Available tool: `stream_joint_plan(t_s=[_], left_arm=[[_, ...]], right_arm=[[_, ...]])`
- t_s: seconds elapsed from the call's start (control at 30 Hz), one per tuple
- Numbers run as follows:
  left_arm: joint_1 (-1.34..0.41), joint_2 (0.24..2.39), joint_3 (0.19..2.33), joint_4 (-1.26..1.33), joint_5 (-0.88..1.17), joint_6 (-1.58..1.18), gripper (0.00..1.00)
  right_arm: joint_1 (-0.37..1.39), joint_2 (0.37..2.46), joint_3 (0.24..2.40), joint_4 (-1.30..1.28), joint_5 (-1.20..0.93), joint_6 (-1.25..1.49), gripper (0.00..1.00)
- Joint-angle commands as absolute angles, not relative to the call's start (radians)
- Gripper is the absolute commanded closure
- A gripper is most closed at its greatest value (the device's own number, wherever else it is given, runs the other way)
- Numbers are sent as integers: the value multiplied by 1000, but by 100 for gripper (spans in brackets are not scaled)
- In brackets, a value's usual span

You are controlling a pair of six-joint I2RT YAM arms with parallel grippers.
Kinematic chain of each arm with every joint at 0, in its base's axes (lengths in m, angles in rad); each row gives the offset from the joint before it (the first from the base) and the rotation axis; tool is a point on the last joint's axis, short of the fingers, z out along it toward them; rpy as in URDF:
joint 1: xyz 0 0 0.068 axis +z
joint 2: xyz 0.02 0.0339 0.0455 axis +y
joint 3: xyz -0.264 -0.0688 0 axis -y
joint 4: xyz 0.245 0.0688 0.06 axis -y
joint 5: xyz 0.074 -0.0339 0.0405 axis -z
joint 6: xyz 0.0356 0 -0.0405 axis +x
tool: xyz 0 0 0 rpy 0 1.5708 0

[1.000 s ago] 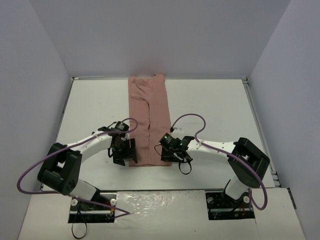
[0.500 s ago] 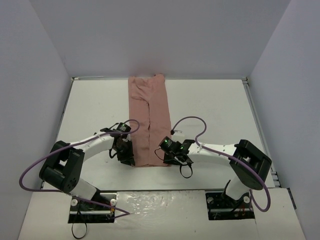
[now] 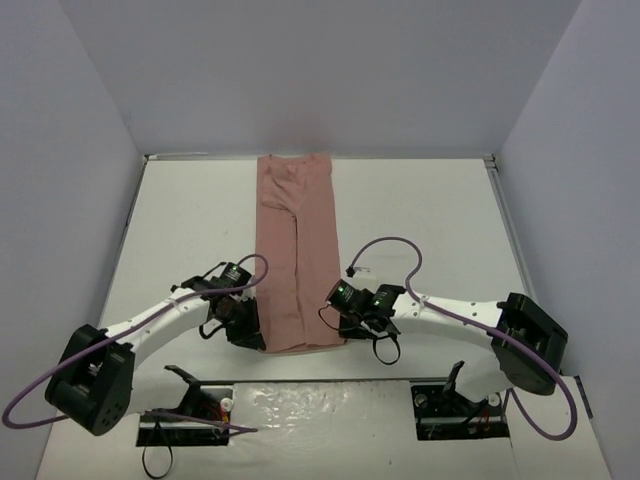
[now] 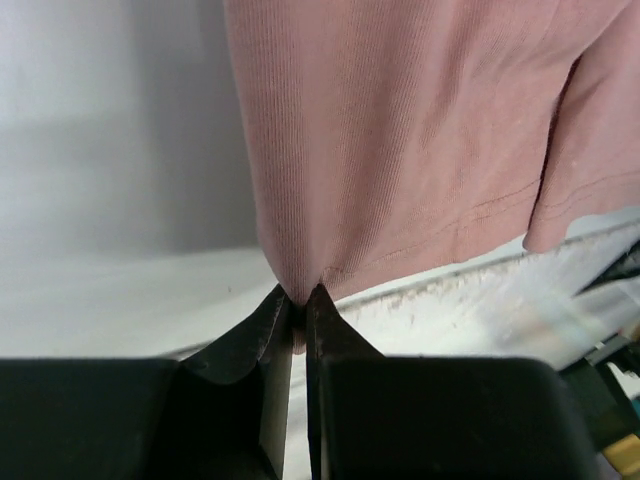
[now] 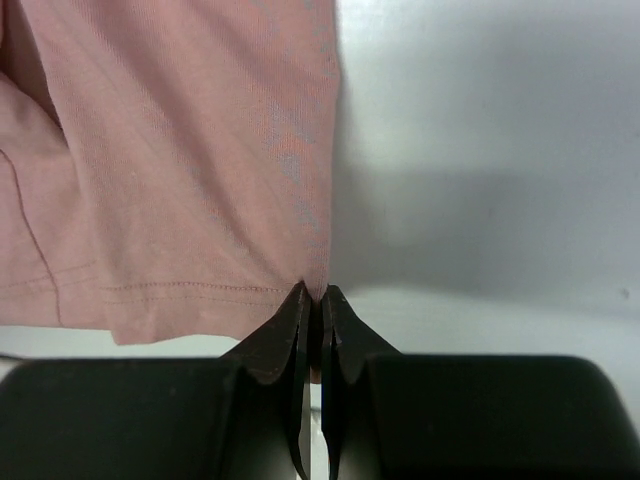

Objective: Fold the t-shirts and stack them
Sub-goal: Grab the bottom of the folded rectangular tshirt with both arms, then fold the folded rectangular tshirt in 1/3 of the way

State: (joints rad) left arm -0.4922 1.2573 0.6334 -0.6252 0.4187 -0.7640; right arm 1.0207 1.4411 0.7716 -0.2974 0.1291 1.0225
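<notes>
Pink t-shirt (image 3: 295,250) lies as narrow strip mid-desk (image 3: 430,220), long axis running away from arm bases. Near-left hem corner pinched tight in left tool (image 3: 250,337), near-right corner in right tool (image 3: 340,322). Far end straight ahead; fold likely goes forward.

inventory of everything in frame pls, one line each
t-shirt: 1, salmon pink, folded into a long narrow strip down the middle of the table, far edge to near edge
table: 1, white, under everything
walls: 3, pale grey, left, back and right of the table
cables: 2, purple, one looping along each arm
arms: 2, white with black joints, reaching in from the near edge toward the shirt's near end
left gripper: 1, black, shut on the shirt's near left corner
right gripper: 1, black, shut on the shirt's near right corner
</notes>
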Motion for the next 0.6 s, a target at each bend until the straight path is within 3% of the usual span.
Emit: stream_joint_plan(t_s=[0.0, 0.23, 0.57], left_arm=[[-511, 1121, 590, -740, 488, -853, 100], [-508, 1021, 655, -882, 472, -849, 100], [-301, 1293, 1017, -904, 385, -607, 100]], right_arm=[[1060, 1381, 755, -452, 113, 1031, 100], [1069, 1377, 851, -554, 100, 980, 100], [881, 1541, 1207, -666, 97, 700, 100]])
